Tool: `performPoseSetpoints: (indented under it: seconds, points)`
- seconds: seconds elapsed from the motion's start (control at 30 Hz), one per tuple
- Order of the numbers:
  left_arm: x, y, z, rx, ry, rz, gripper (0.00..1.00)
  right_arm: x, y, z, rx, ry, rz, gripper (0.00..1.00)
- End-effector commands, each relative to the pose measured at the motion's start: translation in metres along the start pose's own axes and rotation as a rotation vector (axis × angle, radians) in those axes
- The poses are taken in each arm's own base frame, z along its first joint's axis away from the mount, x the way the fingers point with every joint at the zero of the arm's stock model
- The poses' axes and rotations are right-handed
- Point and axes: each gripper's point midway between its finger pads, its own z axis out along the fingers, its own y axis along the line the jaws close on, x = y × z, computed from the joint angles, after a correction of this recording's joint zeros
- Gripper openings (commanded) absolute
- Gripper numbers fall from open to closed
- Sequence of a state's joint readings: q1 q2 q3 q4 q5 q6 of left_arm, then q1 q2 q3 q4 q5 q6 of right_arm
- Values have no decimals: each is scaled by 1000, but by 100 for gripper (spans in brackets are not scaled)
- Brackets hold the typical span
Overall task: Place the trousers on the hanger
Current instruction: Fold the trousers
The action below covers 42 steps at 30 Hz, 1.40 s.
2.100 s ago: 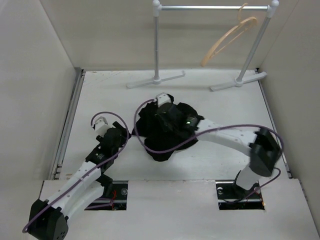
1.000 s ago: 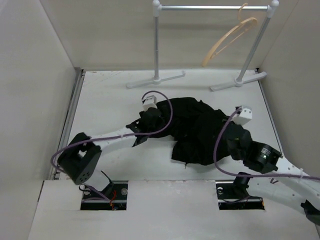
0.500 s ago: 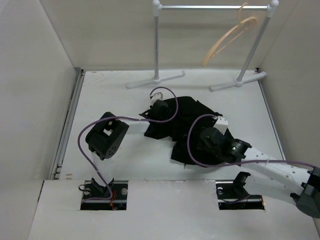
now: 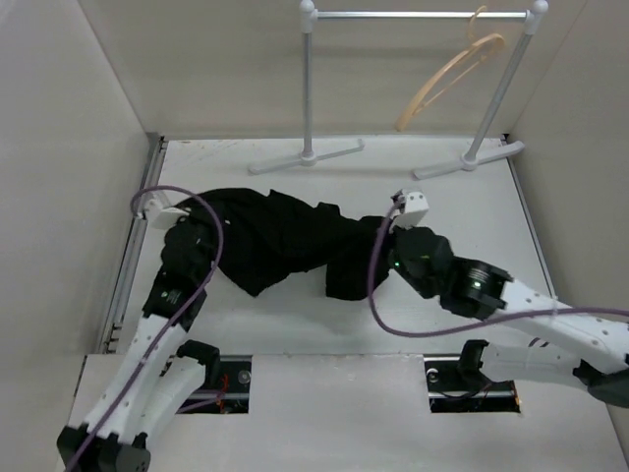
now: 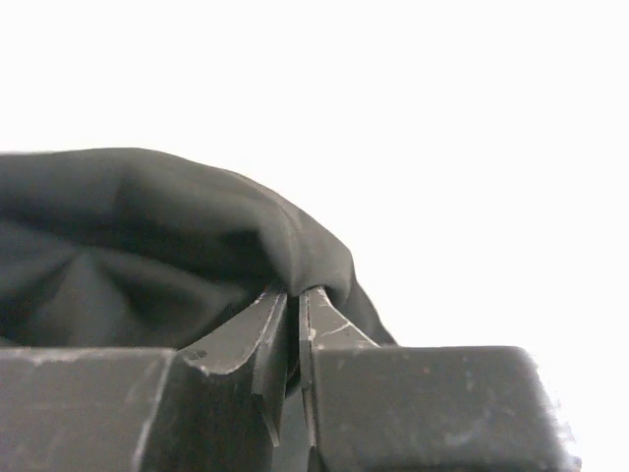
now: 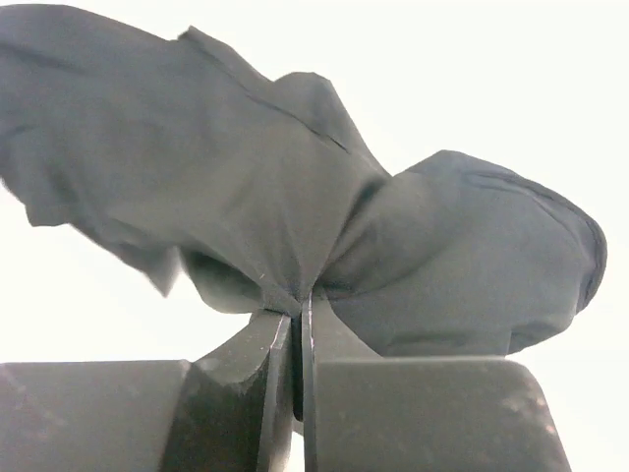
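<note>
- Left end effector (image 5: pixel 295 295) and right end effector (image 6: pixel 298 317) each pinch, nearly closed, a fold of the black trousers (image 4: pixel 285 241) stretched across the table (image 4: pixel 344 177).
- Raising both ends evenly, with the cloth taut, should help drape it over the hanger (image 4: pixel 447 79), which hangs well apart on the rail (image 4: pixel 413 15).

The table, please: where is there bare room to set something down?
Bare: the far strip between rail feet and trousers; the near patch between trousers and arm bases. Crowded: the middle, trousers stretched from left end effector to right end effector.
</note>
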State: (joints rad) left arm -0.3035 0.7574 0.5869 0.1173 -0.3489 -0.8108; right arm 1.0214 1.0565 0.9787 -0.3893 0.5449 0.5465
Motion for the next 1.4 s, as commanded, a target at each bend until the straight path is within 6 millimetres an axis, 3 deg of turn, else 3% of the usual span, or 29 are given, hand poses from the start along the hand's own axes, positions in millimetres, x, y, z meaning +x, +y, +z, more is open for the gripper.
performPoseSetpoints:
  seconds: [0.0,0.1,0.2,0.27,0.33,0.43,0.47,0.53,0.6,0.67,0.73,0.8,0.83,0.87,0.9,0.93,0.97,1.03,1.1,1.23,1.3,1.37]
  points:
    - [-68,-21,-35,18,-160,-52,6,-85,31,-76,-169,-216,51,6]
    - [-116,-40,-69,74,-262,-95,6,-118,41,-128,-278,-297,89,7]
    - [-141,-45,-81,72,-316,-78,8,-134,39,-143,-311,-352,102,9]
    - [-139,-41,-66,35,-305,-39,10,-140,22,-123,-231,-387,86,9]
    - [-124,-35,-39,-9,-243,-5,13,-134,7,-88,-172,-357,74,11]
    - [-91,-21,13,-76,-127,42,36,-109,-34,-6,-63,-246,99,25]
    - [-76,-14,31,-104,-79,52,50,-106,-53,19,-10,-243,123,37]
    - [-63,-1,59,-167,-38,78,69,-105,-91,57,112,-256,148,74]
    - [-53,-1,67,-167,-1,78,74,-102,-98,63,161,-252,155,88]
    - [-43,-13,56,-113,14,76,75,-103,-83,50,128,-277,141,93]
    - [-22,-24,37,-54,64,88,74,-100,-72,33,100,-298,133,91]
    - [16,-29,12,7,168,123,71,-85,-69,17,87,-297,128,83]
    - [40,-28,-3,30,233,150,69,-74,-71,11,91,-289,130,68]
    - [65,-27,-19,57,304,190,67,-61,-75,6,100,-276,145,42]
    - [86,-25,-32,77,365,225,66,-46,-80,4,115,-251,170,25]
    - [112,-22,-49,100,436,271,64,-30,-86,2,134,-222,201,18]
    - [139,-18,-68,128,505,333,63,-17,-93,1,156,-200,229,16]
    - [173,-12,-93,162,570,438,63,4,-101,2,169,-163,266,20]
    - [198,-7,-109,180,585,551,71,17,-105,4,168,-128,270,32]
    - [232,-4,-111,167,622,650,80,32,-109,10,182,-84,264,74]
    - [251,-3,-110,173,661,655,81,36,-110,12,184,-83,273,84]
    - [266,1,-106,168,689,660,77,42,-119,17,215,-68,271,87]
